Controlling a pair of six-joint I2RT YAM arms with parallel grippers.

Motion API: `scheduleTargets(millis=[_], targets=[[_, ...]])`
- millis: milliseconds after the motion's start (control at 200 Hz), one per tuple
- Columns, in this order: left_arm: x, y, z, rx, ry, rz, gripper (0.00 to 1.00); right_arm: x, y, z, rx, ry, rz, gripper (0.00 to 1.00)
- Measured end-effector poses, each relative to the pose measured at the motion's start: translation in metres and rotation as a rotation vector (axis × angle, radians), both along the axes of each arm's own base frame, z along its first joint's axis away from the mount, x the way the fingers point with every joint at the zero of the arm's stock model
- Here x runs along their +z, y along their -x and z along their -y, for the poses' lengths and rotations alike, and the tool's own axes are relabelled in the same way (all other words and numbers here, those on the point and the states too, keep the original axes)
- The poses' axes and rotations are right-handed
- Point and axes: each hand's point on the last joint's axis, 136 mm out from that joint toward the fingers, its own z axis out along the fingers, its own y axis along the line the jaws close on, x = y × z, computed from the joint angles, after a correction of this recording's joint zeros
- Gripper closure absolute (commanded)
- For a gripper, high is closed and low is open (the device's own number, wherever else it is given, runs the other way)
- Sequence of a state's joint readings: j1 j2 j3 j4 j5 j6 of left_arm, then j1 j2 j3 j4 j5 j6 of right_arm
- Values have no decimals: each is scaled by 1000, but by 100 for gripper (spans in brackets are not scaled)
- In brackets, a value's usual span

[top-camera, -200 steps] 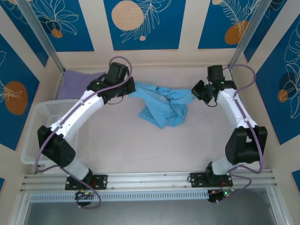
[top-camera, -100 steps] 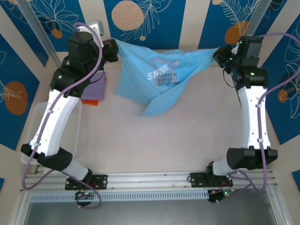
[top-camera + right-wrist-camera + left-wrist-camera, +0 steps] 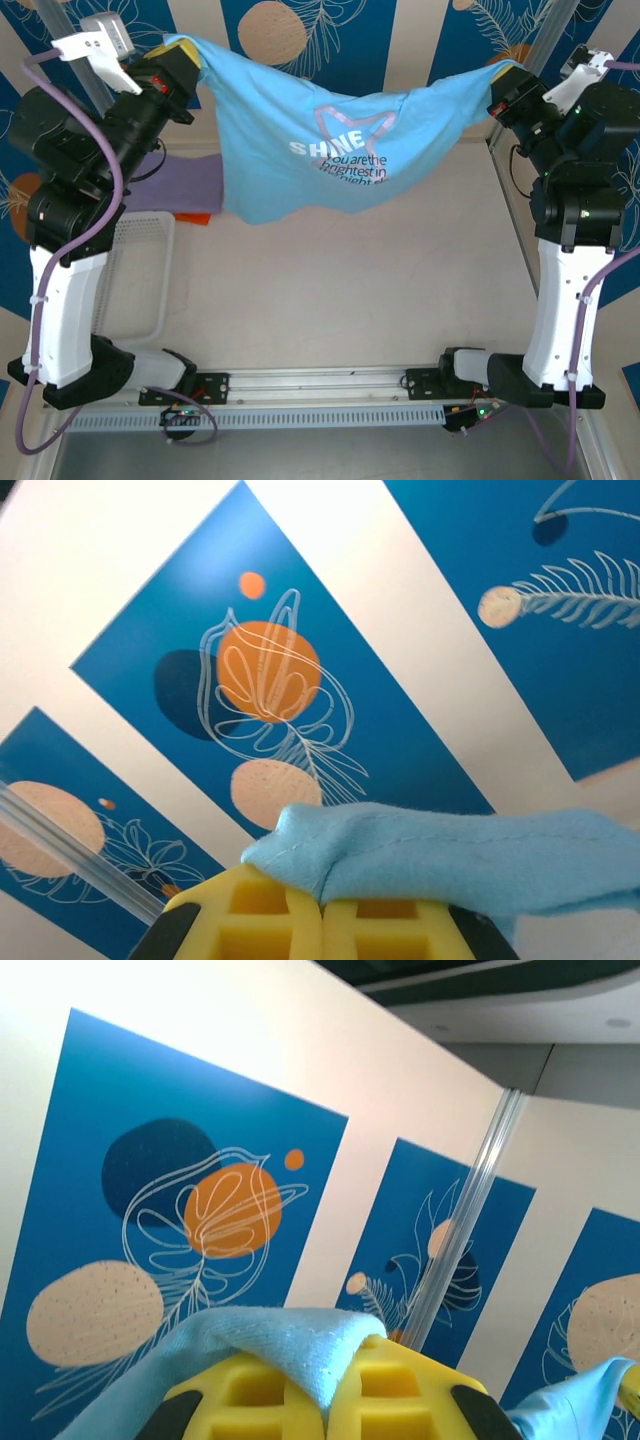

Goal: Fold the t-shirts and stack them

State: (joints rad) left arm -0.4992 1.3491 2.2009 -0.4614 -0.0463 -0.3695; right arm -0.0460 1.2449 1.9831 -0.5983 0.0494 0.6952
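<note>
Top view: the left gripper (image 3: 183, 58) and right gripper (image 3: 500, 85), each clamped on an edge, stretch the sky-blue t-shirt (image 3: 330, 150) aloft to spread it for folding; the lavender t-shirt (image 3: 190, 180) lies on the table, rear left. Left wrist view: closed yellow pads (image 3: 250, 1395) pinch blue cloth. Right wrist view: identical grip on a bunched fold.

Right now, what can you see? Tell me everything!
Sky-blue t-shirt: one, light blue with white-and-pink lettering, held up in the air between both grippers.
Lavender t-shirt: one, lavender, lying at the table's far left.
Basket: one, white mesh, table's left side.
Table: one, pale beige, below the shirt.
Wall panels: several, blue with orange and cream shapes, around the table.
Left gripper: one, yellow pads, shut on one shirt corner.
Right gripper: one, yellow pads, shut on the other.
</note>
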Motion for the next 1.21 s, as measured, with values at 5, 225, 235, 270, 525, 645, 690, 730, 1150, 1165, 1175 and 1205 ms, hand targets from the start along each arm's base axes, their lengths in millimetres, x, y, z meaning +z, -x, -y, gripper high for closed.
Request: scheduleTargets(millis=[5, 225, 235, 270, 525, 645, 690, 730, 1150, 1165, 1175, 1205], targets=[[0, 0, 0, 1, 0, 1, 100, 0, 0, 0, 0, 0, 0, 100], [-53, -69, -1, 95, -28, -146, 100, -51, -58, -2, 14, 16, -127, 100], [-60, -78, -1, 102, -29, -166, 100, -57, -65, -3, 15, 19, -142, 100], [-79, -100, -2, 124, -33, -218, 92, -76, -87, -4, 22, 28, -195, 100], [-326, -249, -13, 373, -196, -848, 12, -296, -212, 7, -18, 3, -811, 33], [-382, -231, -33, 465, -242, -1029, 11, -344, -189, 18, -60, -23, -999, 27], [-389, -216, -37, 473, -236, -1059, 10, -347, -173, 19, -65, -31, -1018, 26], [-394, -196, -39, 470, -233, -1088, 10, -348, -153, 18, -64, -40, -1033, 26], [-559, -49, 66, 17, -461, -1516, 20, -492, 15, -46, 57, -96, -1480, 32], [-566, -46, 72, -6, -483, -1528, 21, -496, 19, -48, 58, -95, -1497, 32], [-571, -44, 76, -17, -494, -1536, 21, -500, 21, -49, 57, -96, -1509, 33], [-581, -38, 84, -45, -525, -1553, 23, -509, 27, -52, 55, -100, -1539, 33]])
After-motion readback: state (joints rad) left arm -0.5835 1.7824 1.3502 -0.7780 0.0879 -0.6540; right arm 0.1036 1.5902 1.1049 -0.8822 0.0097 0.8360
